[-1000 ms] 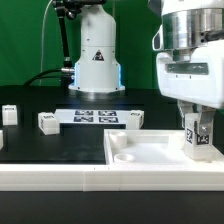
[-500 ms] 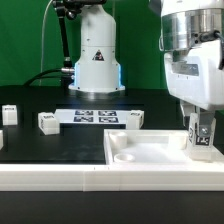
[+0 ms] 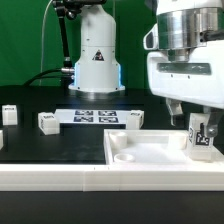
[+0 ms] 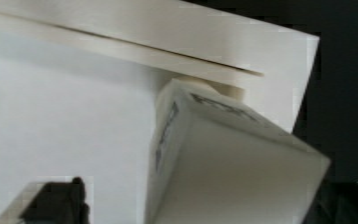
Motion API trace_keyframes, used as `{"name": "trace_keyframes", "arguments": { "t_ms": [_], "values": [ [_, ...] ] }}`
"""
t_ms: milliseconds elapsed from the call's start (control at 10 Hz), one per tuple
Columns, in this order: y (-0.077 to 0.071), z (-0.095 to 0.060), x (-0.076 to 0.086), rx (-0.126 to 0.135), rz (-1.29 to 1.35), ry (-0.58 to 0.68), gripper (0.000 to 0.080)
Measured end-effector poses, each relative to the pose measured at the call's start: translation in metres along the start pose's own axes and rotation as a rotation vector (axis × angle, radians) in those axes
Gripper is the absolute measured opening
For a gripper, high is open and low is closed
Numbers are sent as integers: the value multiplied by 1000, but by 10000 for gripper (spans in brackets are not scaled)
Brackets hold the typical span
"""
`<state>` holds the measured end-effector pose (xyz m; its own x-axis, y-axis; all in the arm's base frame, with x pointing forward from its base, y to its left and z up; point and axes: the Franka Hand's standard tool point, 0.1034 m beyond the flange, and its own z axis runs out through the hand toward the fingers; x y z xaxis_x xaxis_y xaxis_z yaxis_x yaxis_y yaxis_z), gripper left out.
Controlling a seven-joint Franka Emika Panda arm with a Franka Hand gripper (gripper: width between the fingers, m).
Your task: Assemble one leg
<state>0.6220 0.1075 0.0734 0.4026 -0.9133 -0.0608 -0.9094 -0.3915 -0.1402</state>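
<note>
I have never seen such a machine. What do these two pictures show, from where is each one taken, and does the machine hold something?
The big white machine is a robot arm; its gripper is a hand with two fingers. The exterior view comes from a camera standing off the arm, the other from a camera on its wrist. On the black table lies a large white panel with recessed corners. One small tagged leg stands upright in the panel's corner on the exterior view's right; the wrist view shows it very close. The gripper looks open above it, holding nothing. Three more small tagged blocks lie behind, beside the flat marker board.
</note>
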Motion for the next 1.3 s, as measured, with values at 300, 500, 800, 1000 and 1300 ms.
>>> {"name": "trace_keyframes", "arguments": {
  "t_ms": [300, 500, 800, 1000, 1300],
  "values": [
    [-3, 0, -8, -18, -270, 5, 649],
    [-6, -3, -10, -57, -453, 13, 649],
    [-6, -6, -6, -100, -713, -2, 649],
    [-7, -5, -8, -96, -803, -4, 649],
    [-7, -5, -9, -95, -815, -6, 521]
  ]
}}
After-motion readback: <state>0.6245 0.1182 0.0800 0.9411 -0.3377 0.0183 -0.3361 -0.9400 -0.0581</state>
